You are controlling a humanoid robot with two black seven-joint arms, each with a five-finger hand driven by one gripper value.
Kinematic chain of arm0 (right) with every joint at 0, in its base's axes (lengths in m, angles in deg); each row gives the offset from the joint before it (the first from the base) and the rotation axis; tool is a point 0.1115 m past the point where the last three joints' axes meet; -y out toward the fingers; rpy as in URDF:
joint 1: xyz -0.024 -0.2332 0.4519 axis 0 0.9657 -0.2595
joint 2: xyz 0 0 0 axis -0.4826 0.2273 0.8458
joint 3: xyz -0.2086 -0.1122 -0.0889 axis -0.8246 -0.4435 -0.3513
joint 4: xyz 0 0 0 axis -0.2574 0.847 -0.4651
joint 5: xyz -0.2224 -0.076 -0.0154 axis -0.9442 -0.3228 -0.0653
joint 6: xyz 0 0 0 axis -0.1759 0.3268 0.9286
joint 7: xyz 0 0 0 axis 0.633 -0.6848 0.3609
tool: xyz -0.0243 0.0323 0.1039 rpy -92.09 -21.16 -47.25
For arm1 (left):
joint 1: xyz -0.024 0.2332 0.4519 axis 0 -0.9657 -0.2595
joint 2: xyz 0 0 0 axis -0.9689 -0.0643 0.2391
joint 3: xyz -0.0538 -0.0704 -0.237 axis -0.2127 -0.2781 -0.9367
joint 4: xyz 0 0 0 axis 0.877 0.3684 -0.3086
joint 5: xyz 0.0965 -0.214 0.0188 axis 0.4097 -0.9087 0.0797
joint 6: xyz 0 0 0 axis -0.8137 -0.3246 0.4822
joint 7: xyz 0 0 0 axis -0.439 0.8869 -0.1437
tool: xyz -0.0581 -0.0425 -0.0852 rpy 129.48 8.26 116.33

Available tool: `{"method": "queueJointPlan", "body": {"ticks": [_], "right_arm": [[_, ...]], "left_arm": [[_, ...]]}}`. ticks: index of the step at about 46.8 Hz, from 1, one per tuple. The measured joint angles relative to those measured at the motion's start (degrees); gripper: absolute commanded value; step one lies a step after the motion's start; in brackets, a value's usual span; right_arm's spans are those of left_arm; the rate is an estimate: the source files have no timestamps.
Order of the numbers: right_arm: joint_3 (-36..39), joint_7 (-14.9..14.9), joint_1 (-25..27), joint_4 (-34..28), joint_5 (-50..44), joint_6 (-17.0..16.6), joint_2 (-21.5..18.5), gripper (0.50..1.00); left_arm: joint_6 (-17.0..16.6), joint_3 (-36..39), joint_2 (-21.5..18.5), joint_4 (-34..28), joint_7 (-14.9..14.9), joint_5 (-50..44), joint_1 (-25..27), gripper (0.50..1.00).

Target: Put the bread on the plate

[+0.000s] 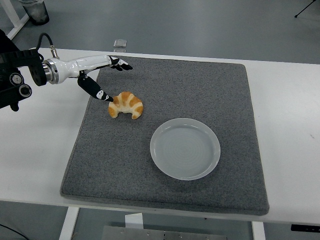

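Bread (pixel 126 105), croissant-shaped, golden with pale bands, is lying on the grey mat (pixel 200 90) toward its far-left corner, curved ends pointing at the near edge. Plate (pixel 185 148), round and pale, is sitting on the same mat nearer the near edge, well apart from the bread and to its right. Left hand (pixel 97 75), white-backed with black fingers, is reaching in over the mat's far-left corner with fingers spread and grasping nothing; the thumb tip is pointing down just beside the bread's left end, though whether it is touching cannot be told. White table (pixel 40 140) is carrying the mat.
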Motion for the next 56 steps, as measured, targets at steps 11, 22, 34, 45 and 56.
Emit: {"method": "queueJointPlan", "body": {"ticks": [11, 22, 34, 45, 56], "right_arm": [[0.0, 0.0, 0.0, 0.0, 0.0, 0.1, 0.0, 0.952], [0.0, 0.0, 0.0, 0.0, 0.0, 0.1, 0.0, 0.952], [0.0, 0.0, 0.0, 0.0, 0.0, 0.1, 0.0, 0.952], [0.0, 0.0, 0.0, 0.0, 0.0, 0.1, 0.0, 0.952], [0.0, 0.0, 0.0, -0.1, 0.0, 0.2, 0.0, 0.952]], "left_arm": [[-2.4, -0.3, 3.7, 2.7, -0.4, -0.3, -3.2, 0.945], [-5.4, 0.1, 7.0, 7.2, -2.9, 0.4, -5.5, 0.943], [-6.2, 0.3, 9.3, 10.4, -3.4, 0.4, -6.0, 0.943], [-6.5, 0.3, 11.5, 12.6, -4.7, 0.4, -6.2, 0.943], [-6.7, 0.3, 11.6, 12.8, -4.7, 0.4, -7.1, 0.943]]}}
